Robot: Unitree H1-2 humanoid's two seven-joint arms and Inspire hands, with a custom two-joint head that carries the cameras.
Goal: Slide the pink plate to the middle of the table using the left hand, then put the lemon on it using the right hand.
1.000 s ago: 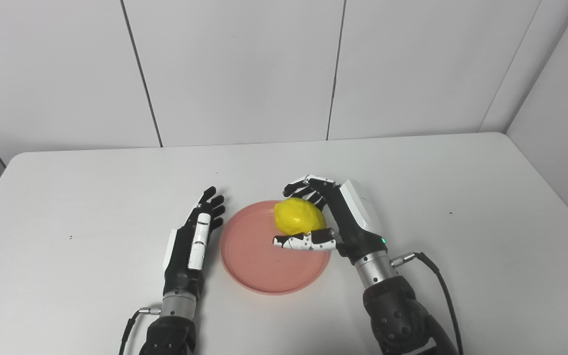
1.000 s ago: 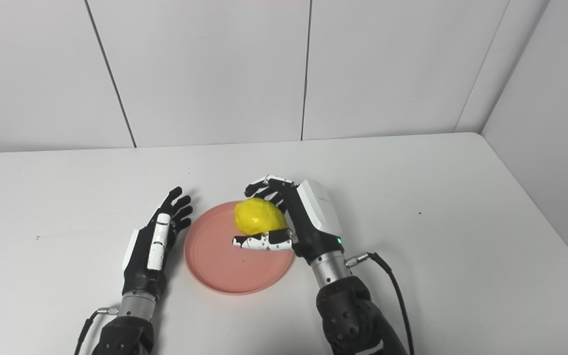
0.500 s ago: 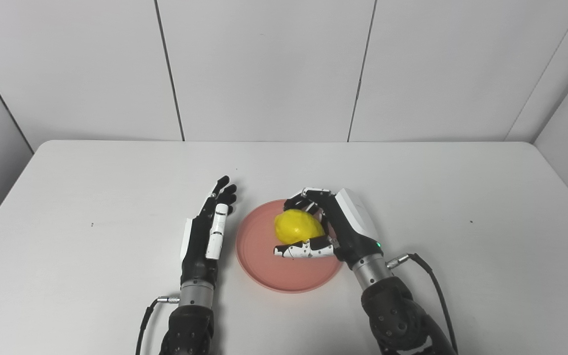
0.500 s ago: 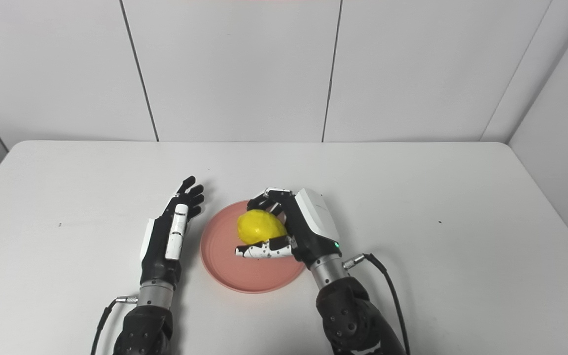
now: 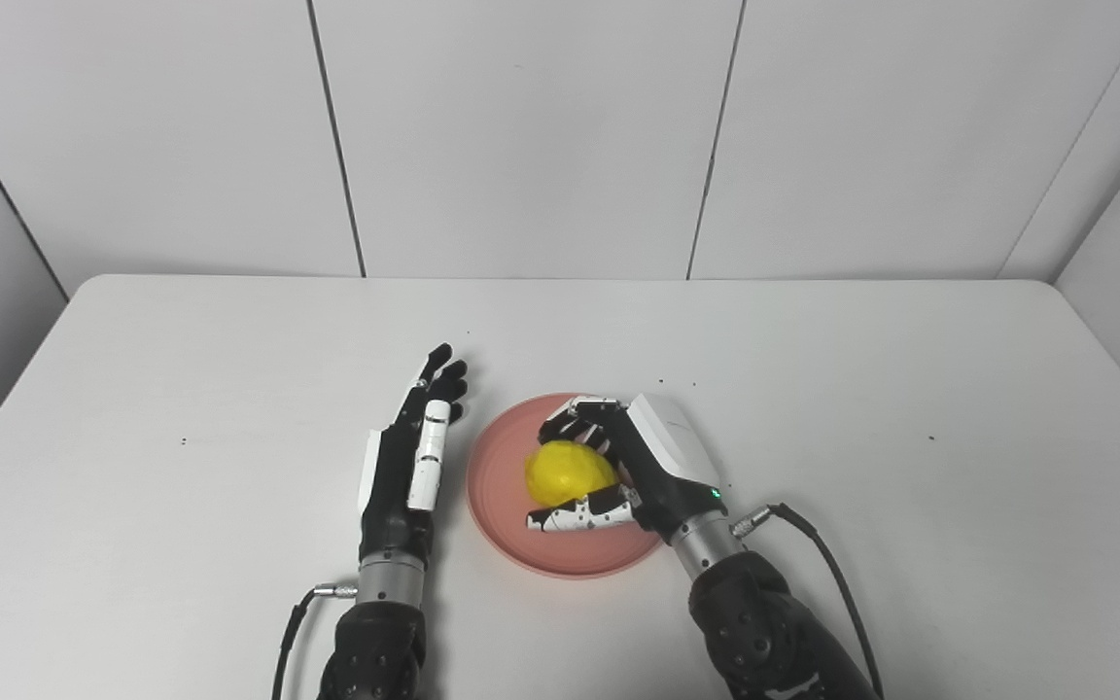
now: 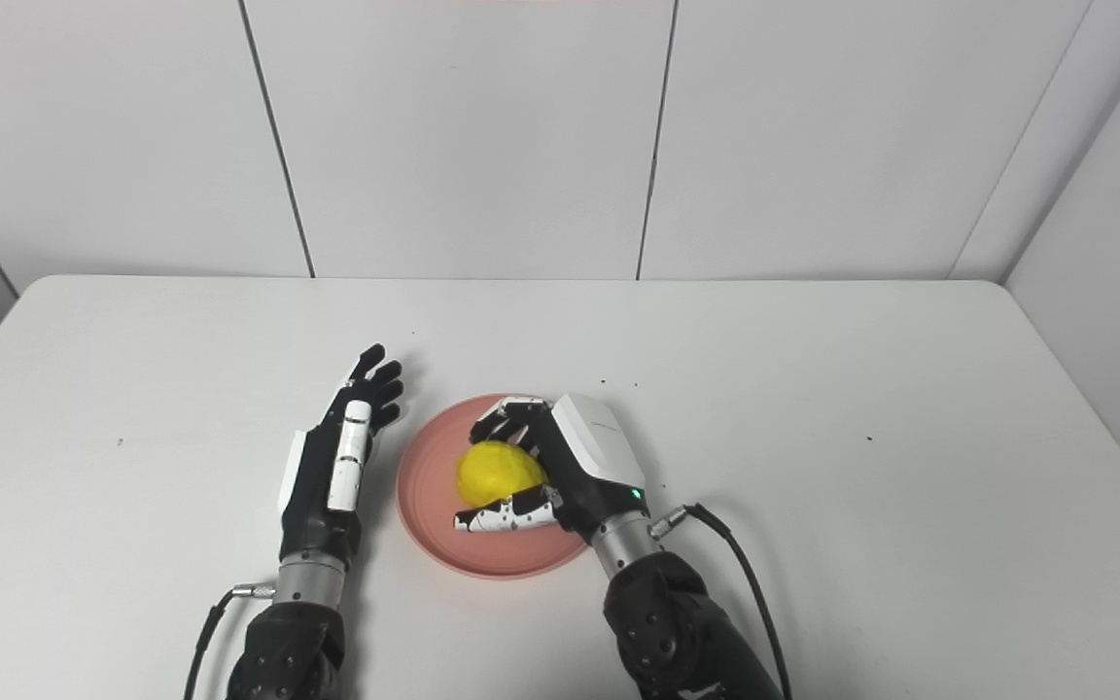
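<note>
Left eye view: I'm lowering my right hand (image 5: 652,467), fingers still wrapping the lemon (image 5: 568,472), onto the pink plate (image 5: 502,476) mid-table; release is nearing. Left hand (image 5: 409,457) is resting beside it, fingers straight.

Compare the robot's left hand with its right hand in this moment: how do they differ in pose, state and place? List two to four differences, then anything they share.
1. The left hand holds nothing; the right hand is closed on the lemon.
2. The left hand's fingers are stretched out straight; the right hand's curl around the fruit.
3. The left hand lies beside the pink plate; the right hand is over it.

Shared: both have black fingers with white parts.
</note>
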